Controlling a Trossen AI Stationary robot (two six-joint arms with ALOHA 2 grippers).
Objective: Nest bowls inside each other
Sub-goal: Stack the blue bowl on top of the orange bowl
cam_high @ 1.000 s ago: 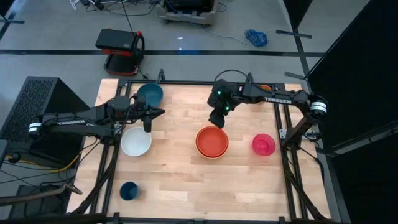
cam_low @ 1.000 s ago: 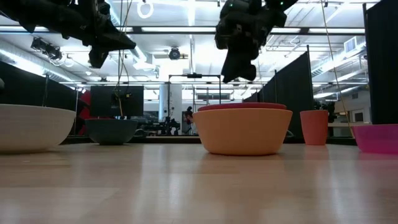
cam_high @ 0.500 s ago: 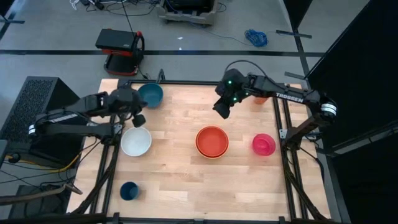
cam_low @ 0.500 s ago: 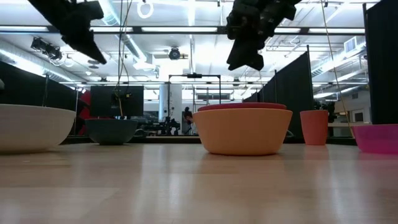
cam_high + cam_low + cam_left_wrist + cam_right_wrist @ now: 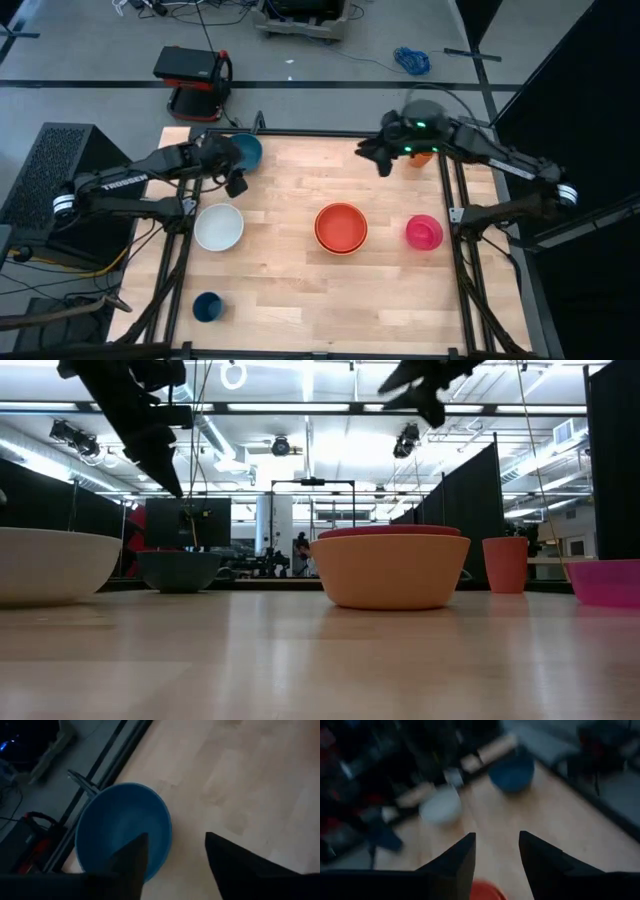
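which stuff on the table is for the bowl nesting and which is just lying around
For the job:
- orange bowl with red bowl nested inside
- white bowl
- teal-blue bowl
- pink bowl

Lying about:
- dark blue cup
- small orange cup

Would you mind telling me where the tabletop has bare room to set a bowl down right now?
The widest bare patch lies in front of the stacked orange bowl, running to the near edge beside the dark blue cup. The far middle, between the teal bowl and the right gripper, is also bare. It is tighter around the pink bowl and where the left gripper hangs by the teal bowl.
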